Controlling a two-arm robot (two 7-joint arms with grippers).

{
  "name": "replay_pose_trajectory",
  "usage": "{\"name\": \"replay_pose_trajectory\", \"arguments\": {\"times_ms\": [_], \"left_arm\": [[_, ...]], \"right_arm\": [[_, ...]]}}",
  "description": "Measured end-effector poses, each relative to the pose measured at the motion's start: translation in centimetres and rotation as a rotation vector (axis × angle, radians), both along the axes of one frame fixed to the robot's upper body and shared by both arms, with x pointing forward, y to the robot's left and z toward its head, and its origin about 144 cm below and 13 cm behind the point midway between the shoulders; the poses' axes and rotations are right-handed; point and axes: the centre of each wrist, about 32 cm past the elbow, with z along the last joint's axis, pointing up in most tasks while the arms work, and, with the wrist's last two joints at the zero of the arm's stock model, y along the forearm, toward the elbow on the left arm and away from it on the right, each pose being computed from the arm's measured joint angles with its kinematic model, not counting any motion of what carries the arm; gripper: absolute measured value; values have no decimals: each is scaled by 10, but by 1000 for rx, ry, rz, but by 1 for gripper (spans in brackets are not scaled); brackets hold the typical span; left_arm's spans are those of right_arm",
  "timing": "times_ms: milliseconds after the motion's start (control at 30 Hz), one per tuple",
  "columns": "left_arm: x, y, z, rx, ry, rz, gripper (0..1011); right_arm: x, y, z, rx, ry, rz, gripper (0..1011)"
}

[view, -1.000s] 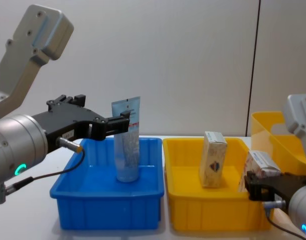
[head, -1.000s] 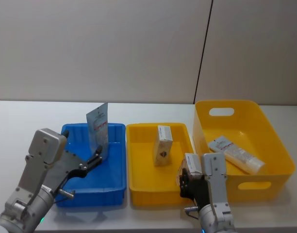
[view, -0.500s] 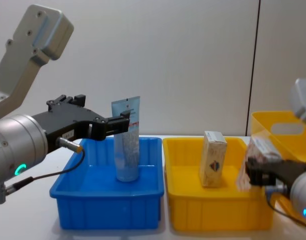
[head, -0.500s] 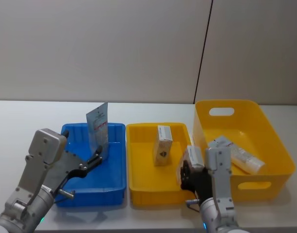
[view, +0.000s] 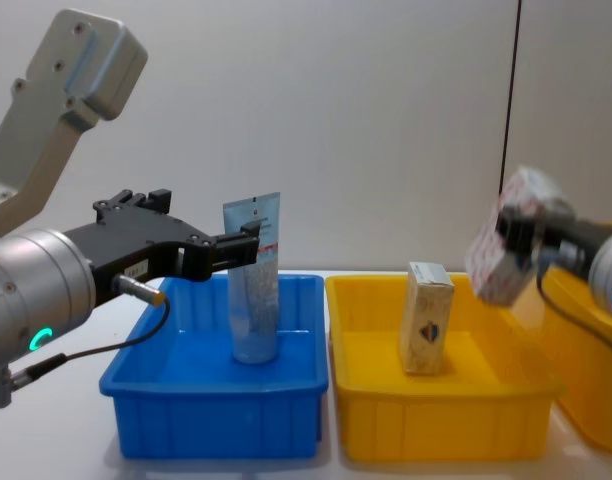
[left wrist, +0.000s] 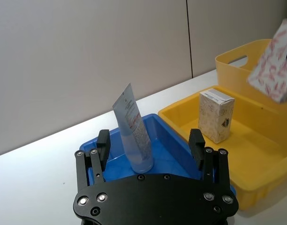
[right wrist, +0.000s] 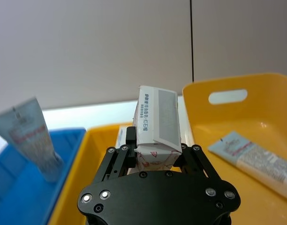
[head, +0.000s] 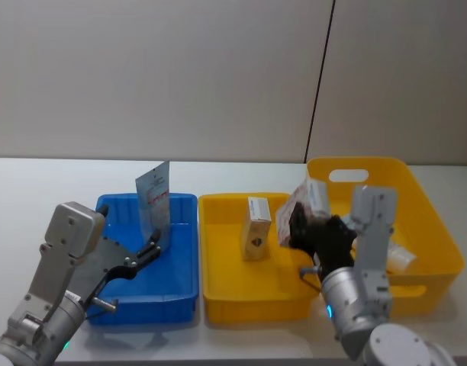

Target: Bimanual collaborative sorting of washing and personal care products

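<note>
A pale-blue tube [head: 153, 200] [view: 254, 290] [left wrist: 133, 129] stands upright in the blue bin [head: 180, 293]. My left gripper [head: 152, 247] [view: 248, 243] [left wrist: 149, 137] is open, one finger on each side of the tube. My right gripper [head: 301, 227] [right wrist: 155, 147] [view: 523, 235] is shut on the orange-patterned box [head: 302, 202] [right wrist: 156, 119] [view: 504, 250] [left wrist: 275, 65], held tilted in the air over the right end of the middle yellow tray [head: 218, 301]. The emblem box [head: 256, 227] [view: 427, 318] [left wrist: 216, 115] stands in that tray. Another tube [right wrist: 256, 159] [head: 404, 258] lies in the deep yellow bin [head: 428, 202].
The three bins sit side by side on a white table [head: 35, 198]: blue on the left, yellow tray [view: 436, 440] in the middle, deep yellow bin [right wrist: 228, 86] with handle slots on the right. A plain wall rises behind the table.
My right gripper has lifted the orange-patterned box from low at the tray's front right almost straight up, level with the deep bin's rim. The left arm and the tube have not moved.
</note>
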Motion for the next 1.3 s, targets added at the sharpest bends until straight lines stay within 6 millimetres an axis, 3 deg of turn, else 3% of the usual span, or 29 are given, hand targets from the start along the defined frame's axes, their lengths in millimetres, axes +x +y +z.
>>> {"name": "replay_pose_trajectory", "arguments": {"times_ms": [333, 567, 867, 1300], "left_arm": [[0, 0, 0, 0, 0, 0, 1001], [0, 0, 0, 0, 0, 0, 1001], [0, 0, 0, 0, 0, 0, 1001], [0, 0, 0, 0, 0, 0, 1001]], "right_arm": [[10, -13, 45, 110, -60, -62, 374], [14, -29, 63, 110, -50, -134, 375], [17, -50, 71, 28, 0, -209, 375], [17, -72, 66, -145, 89, -259, 375]]}}
